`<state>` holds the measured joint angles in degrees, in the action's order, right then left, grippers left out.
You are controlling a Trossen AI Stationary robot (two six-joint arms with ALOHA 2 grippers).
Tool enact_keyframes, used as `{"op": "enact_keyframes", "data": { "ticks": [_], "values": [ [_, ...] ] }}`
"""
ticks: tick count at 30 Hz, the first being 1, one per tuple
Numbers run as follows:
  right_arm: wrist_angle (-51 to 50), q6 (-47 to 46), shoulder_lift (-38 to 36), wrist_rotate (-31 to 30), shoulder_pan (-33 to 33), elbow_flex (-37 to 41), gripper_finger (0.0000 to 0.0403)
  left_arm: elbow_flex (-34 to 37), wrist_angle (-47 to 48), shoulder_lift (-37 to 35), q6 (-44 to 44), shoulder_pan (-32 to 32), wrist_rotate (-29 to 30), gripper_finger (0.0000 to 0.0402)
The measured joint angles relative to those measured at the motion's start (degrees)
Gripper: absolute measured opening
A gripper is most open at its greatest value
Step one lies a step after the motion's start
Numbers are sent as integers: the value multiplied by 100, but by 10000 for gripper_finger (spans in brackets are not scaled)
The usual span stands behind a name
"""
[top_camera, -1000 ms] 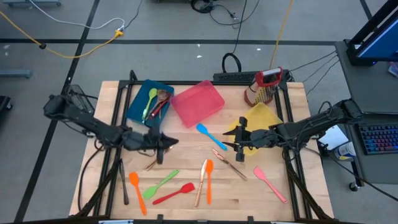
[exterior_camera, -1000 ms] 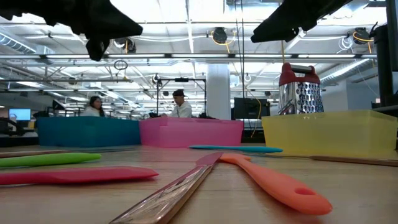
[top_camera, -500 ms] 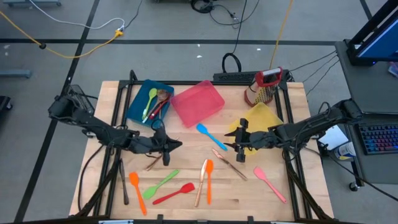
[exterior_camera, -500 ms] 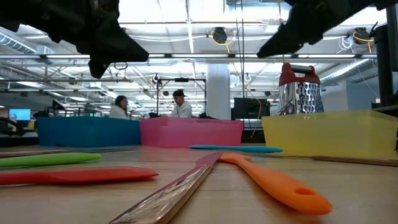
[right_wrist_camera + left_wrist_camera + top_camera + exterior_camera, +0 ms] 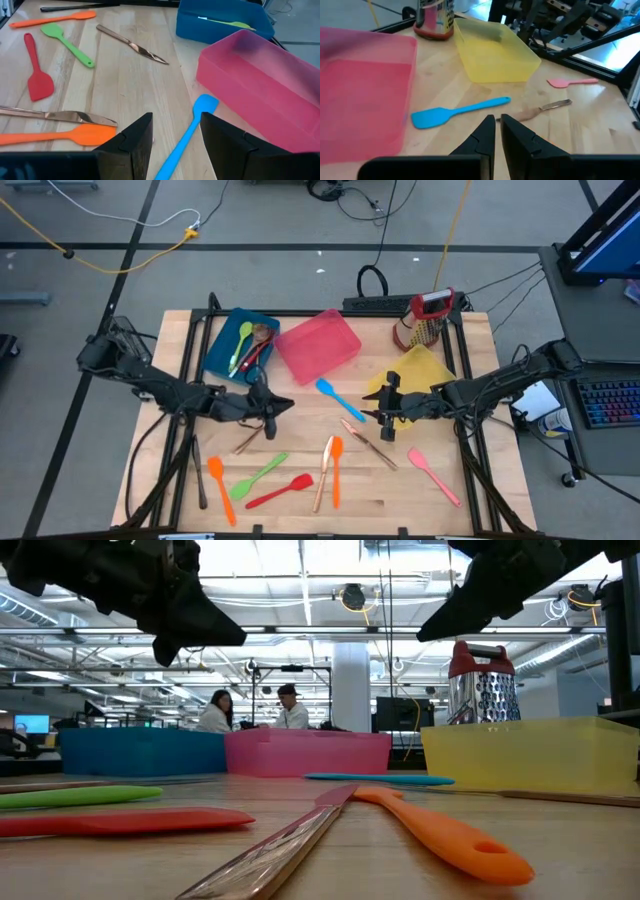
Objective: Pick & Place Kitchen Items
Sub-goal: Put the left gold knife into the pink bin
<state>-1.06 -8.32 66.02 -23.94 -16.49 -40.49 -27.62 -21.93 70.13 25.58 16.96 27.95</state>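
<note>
The blue spatula (image 5: 330, 393) lies on bare wood between the two arms, just in front of the pink bin (image 5: 318, 345) — blade toward the far left, handle running near and right. The right gripper (image 5: 385, 406) hovers just right of the handle end, fingers partly open and empty, and in its wrist view the handle runs straight up between them. That looks like the nearer hand for this pick. The left gripper (image 5: 266, 407) hangs left of the blade, fingers almost shut with only a sliver of gap, holding nothing — it would need to open before taking anything.
</note>
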Motion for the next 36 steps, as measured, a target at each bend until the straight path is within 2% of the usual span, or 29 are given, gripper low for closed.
{"op": "enact_keyframes", "data": {
  "ticks": [7, 13, 18, 25, 36],
  "values": [
    [2, 0, 0, 2, 0, 0, 160, 0, 426, 0, 472, -164, -737, 33],
    [2, 0, 1, 0, 0, 0, 160, 0, 430, 0, 425, -241, -839, 33],
    [2, 0, 0, 2, 0, 0, 160, 0, 580, 0, -25, -291, -953, 33],
    [2, 0, 1, 0, 0, 0, 160, 0, 687, 0, 18, -290, -1052, 35],
    [2, 0, 2, 2, 0, 1, 160, 0, 518, 0, -258, -245, -850, 124]
  ]
}}
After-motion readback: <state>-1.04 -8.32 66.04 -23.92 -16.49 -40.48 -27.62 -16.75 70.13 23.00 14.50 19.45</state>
